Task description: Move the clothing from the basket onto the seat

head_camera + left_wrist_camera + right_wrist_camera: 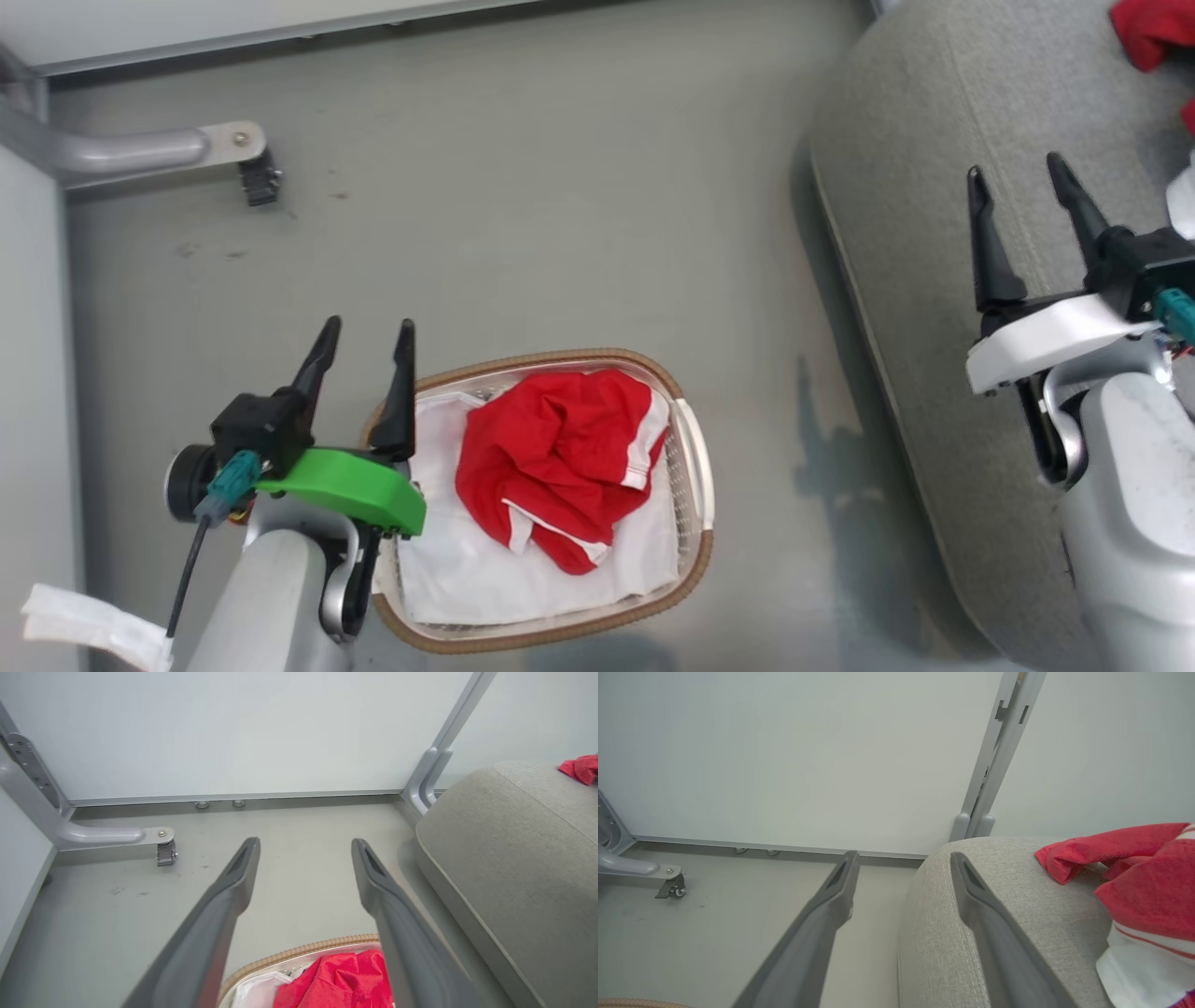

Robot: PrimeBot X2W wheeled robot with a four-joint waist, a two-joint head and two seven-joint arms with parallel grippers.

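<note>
Nearest, the left gripper (369, 324), fingers apart and empty, hangs at the left rim of the basket (691, 485), where the clothing (551, 448) lies crumpled, while the right gripper (1016, 166), fingers likewise apart and empty, hovers over the seat (915, 140) at right, another red garment (1153, 33) beyond.
</note>
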